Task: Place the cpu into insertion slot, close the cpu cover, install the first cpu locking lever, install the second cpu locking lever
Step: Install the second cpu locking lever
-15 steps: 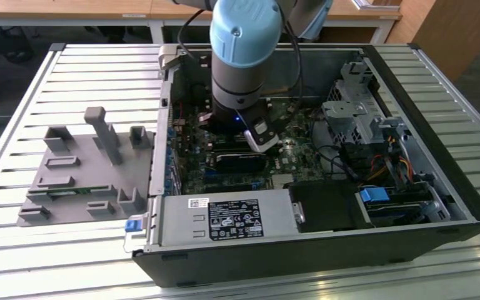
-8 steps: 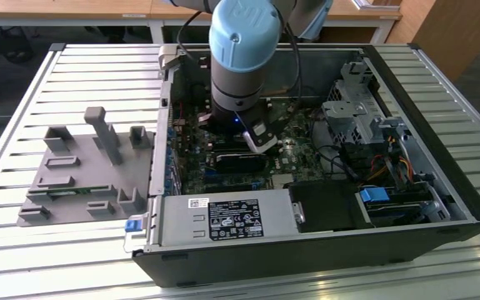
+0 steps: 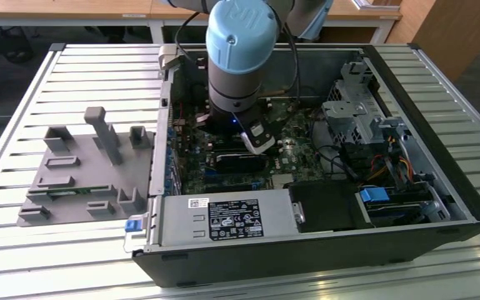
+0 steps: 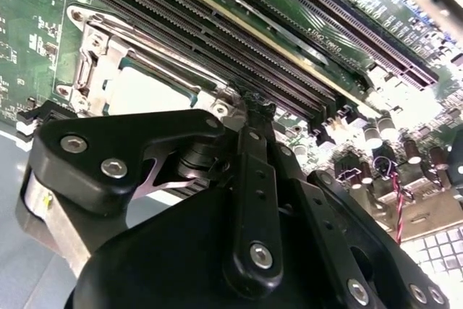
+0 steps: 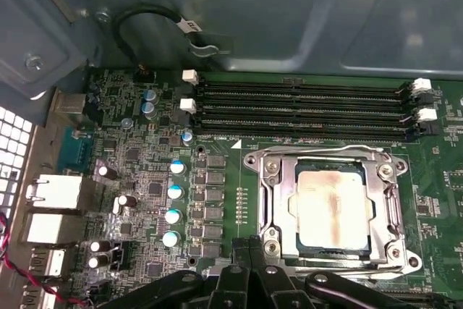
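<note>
The cpu [image 5: 333, 208], a square chip with a pale silver top, lies flat in the insertion slot [image 5: 289, 211], whose dark border shows around it. The cpu cover [image 5: 387, 200], a silver frame, lies down over the chip's edges. In the second wrist view the cpu [image 4: 145, 90] and the cpu cover [image 4: 101, 56] sit just beyond the black fingers [image 4: 255, 171]. My gripper [image 5: 249, 255] hangs at the socket's edge, on the side away from the white-clipped memory slots. It is shut with nothing held. In the exterior view the gripper [image 3: 259, 145] is low inside the computer case over the green board.
Long black memory slots [image 5: 304, 106] run beside the socket. Upright capacitors [image 5: 173, 193] and metal ports [image 5: 54, 193] stand on the far side. A power supply [image 3: 232, 219] and a drive cage [image 3: 357, 119] crowd the case. A grey fixture [image 3: 82, 169] lies on the slatted table.
</note>
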